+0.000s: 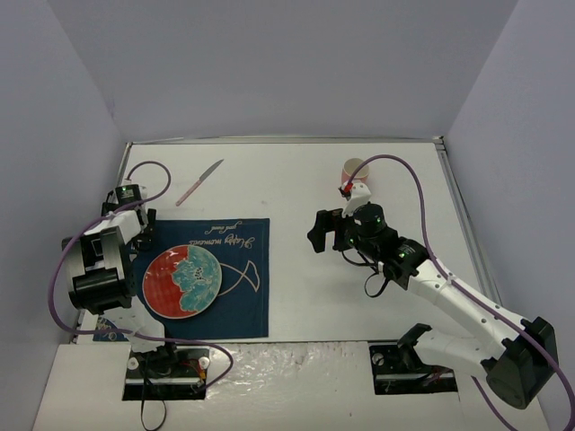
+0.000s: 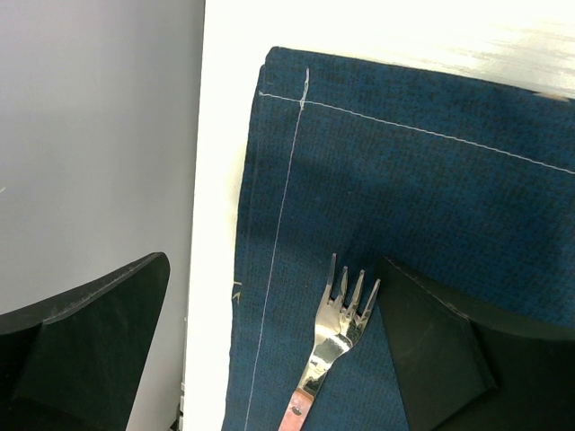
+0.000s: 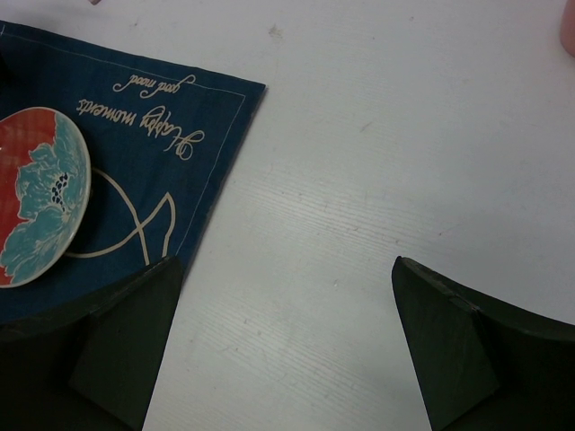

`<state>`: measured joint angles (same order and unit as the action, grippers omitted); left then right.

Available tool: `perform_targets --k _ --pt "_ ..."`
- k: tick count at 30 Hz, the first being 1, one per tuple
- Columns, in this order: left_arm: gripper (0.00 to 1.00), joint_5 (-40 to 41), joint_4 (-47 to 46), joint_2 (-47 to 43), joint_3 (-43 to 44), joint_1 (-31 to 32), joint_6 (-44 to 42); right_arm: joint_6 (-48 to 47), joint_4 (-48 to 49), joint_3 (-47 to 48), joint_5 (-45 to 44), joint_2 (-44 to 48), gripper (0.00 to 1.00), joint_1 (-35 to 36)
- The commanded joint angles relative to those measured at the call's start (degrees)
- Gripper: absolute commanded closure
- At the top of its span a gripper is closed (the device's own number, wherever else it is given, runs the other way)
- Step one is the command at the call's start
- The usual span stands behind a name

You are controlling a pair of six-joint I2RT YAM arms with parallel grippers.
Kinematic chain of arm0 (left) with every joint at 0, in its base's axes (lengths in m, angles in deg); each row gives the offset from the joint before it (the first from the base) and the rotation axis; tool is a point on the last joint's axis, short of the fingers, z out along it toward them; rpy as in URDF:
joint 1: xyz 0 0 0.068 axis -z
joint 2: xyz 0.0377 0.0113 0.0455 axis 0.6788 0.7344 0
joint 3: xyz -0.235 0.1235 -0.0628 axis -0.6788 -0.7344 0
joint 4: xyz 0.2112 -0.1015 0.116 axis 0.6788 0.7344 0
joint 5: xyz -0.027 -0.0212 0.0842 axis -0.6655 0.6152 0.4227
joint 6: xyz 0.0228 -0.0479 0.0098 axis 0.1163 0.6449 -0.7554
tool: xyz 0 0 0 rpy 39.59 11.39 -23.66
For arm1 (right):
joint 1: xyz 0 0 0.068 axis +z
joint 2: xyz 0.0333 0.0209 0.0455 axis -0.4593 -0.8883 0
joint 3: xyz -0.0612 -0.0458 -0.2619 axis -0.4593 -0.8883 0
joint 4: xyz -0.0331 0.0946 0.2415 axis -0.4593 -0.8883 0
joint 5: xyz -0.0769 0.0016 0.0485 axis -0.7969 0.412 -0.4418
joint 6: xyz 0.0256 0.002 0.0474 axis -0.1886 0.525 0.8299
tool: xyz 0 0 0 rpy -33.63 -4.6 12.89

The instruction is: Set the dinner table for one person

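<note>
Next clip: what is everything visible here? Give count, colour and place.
dinner table: 1, white, under everything
placemat: 1, navy with white fish drawing, near left of the table
plate: 1, red and teal, on the placemat's left part
fork: 1, silver with pinkish handle, on the placemat near its edge
knife: 1, pink handle, bare table beyond the placemat
cup: 1, pink, far right
left end effector: 1, black, open above the fork
right end effector: 1, black, open over bare table
</note>
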<state>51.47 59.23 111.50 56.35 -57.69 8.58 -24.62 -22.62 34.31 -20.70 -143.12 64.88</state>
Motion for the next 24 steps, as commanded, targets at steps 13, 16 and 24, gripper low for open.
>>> perform_targets --k 13,16,24 --pt "0.06 1.0 0.0 -1.1 2.6 -1.7 1.6 0.6 2.3 2.5 1.4 -0.6 0.01 -0.3" --pt "0.06 0.9 0.1 -1.0 2.6 -2.0 2.0 0.5 2.3 2.4 1.4 -0.8 0.01 -0.3" --pt "0.06 -0.4 0.4 -0.9 3.1 -2.8 3.0 0.5 2.4 2.4 1.8 -1.4 0.01 -0.3"
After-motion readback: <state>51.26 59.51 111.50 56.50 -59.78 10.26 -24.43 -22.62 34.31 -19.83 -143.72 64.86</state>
